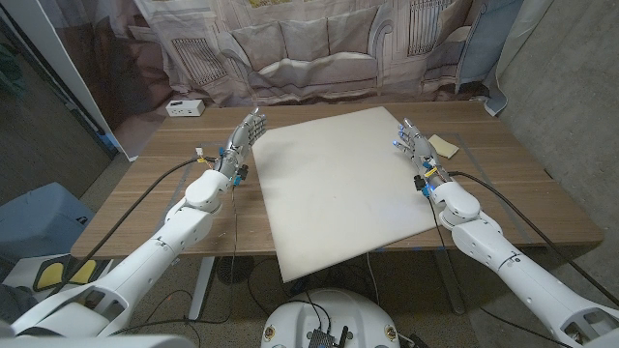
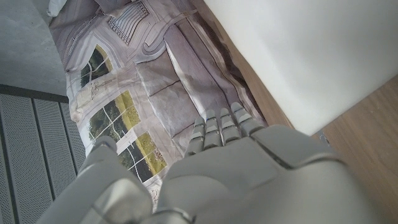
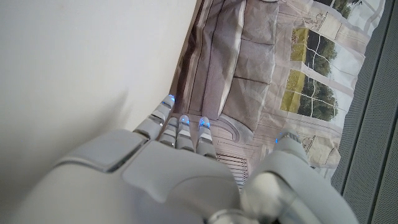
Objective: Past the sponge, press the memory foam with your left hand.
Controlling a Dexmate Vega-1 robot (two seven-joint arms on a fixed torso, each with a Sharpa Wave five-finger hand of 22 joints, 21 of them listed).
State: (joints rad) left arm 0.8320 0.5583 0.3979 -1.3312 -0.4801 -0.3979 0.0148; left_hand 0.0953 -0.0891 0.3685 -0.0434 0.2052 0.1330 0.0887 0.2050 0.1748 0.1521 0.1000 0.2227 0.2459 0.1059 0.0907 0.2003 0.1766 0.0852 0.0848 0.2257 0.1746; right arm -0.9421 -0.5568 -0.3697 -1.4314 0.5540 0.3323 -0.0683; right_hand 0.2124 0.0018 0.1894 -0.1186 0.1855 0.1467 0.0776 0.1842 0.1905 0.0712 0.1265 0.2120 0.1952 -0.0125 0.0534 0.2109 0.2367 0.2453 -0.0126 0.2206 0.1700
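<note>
The foam slab (image 1: 343, 184) lies flat across the middle of the surface (image 1: 522, 193). Soft and springy, it likely wants a flat press from above. The left hand (image 1: 244, 140) at its edge and the right hand (image 1: 411, 143) are spread, empty. A yellow sponge (image 1: 446, 145) sits beyond the right.
</note>
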